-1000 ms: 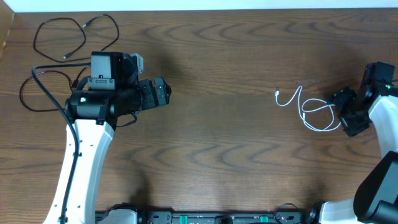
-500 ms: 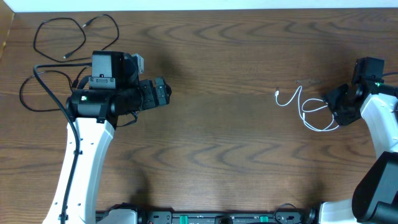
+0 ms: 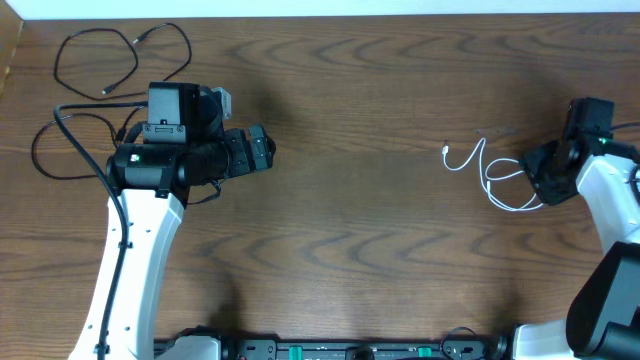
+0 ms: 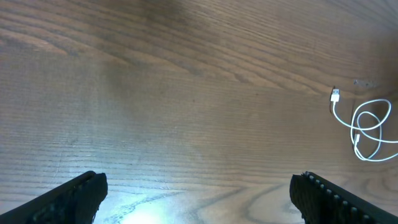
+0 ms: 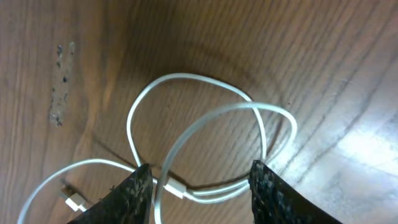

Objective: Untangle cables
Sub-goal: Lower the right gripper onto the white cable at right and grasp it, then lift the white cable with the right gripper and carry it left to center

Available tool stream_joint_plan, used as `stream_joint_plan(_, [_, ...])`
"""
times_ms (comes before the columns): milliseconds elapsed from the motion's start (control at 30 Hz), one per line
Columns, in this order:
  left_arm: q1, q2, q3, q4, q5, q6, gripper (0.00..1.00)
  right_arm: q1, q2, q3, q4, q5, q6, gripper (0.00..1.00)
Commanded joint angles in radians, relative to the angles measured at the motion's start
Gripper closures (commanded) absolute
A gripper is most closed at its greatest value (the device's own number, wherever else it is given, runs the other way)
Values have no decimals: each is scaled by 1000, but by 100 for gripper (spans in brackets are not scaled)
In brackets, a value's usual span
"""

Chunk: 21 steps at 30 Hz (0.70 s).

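While my right claw point(image 5: 200, 168) straddles the white cable point(image 5: 177, 76), I see nothing gripped.
Its jaws stand partly apart around the looped strands at the right side of the desk point(image 3: 360, 200). My left claw point(image 4: 199, 180) hangs fully released over bare wood, well apart from them. A black cable point(image 3: 57, 65) lies loose in the far-left corner.

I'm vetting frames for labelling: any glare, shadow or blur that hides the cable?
Left wrist: bright glare patch on the table near the bottom edge, away from the white cable. Right wrist: cable sharp, a dark shadow around its loops, glare lower right. Overhead: even light, cable thin but clear.
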Motion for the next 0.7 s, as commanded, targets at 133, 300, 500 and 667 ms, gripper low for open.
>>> stream_joint_plan(133, [-2,6,7,0,-6,6,1,5,-8,-36,75,-3,26,57])
stream_joint_plan(300, [-2,6,7,0,-6,6,1,5,-8,-36,80,-4,26,65])
stream_joint_plan(500, [-2,6,7,0,-6,6,1,5,-8,-36,81,-3,26,79])
stream_joint_plan(667, [-2,6,7,1,-6,6,1,5,-8,-36,80,-4,26,96])
